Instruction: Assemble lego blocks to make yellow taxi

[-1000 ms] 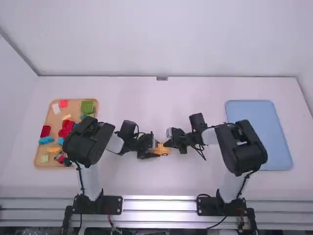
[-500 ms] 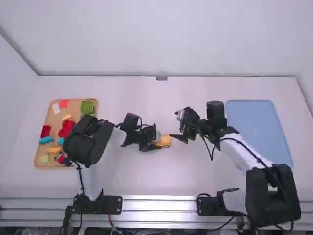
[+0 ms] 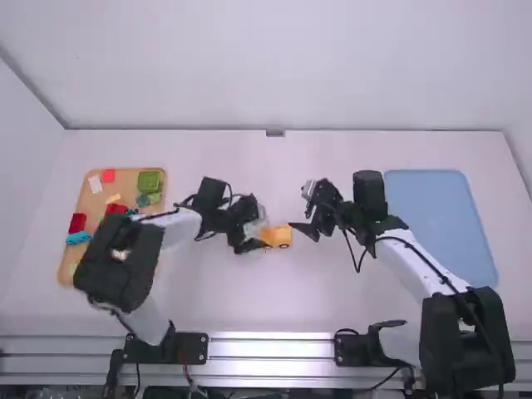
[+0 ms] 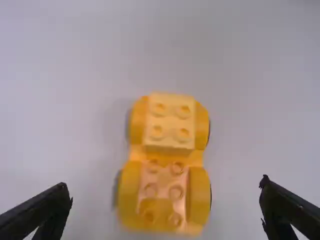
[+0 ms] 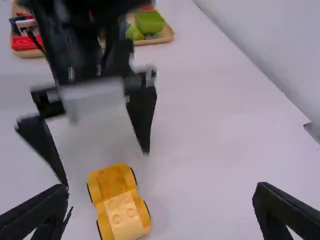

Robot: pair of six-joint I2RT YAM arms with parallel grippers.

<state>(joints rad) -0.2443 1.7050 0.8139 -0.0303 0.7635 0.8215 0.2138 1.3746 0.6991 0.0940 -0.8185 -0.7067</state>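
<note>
In the high view my left gripper (image 3: pixel 256 236) is beside the yellow car (image 3: pixel 281 237) near the table's middle; my right gripper (image 3: pixel 299 218) stands to the car's right and slightly farther back. The left wrist view has the left gripper (image 4: pixel 165 185) open, and between its wide-apart fingers the car (image 4: pixel 201 197), with a pale yellow studded brick (image 4: pixel 169 120) on one end and lower studs on the other. Open and holding nothing, the right gripper (image 5: pixel 162 189) shares its wrist view with the upright car (image 5: pixel 112 180), its pale brick (image 5: pixel 123 217) and the left gripper's spread fingers.
At the far left a wooden tray (image 3: pixel 63 270) holds red, blue, green and other bricks, with the left arm partly over it. A flat blue tray (image 3: pixel 440 224) lies at the right, beyond the right forearm. The back wall borders the table.
My right gripper has drawn back from the car to the right, its arm folding outward. My left gripper has come off the car, and its elbow has swung left and toward the base.
</note>
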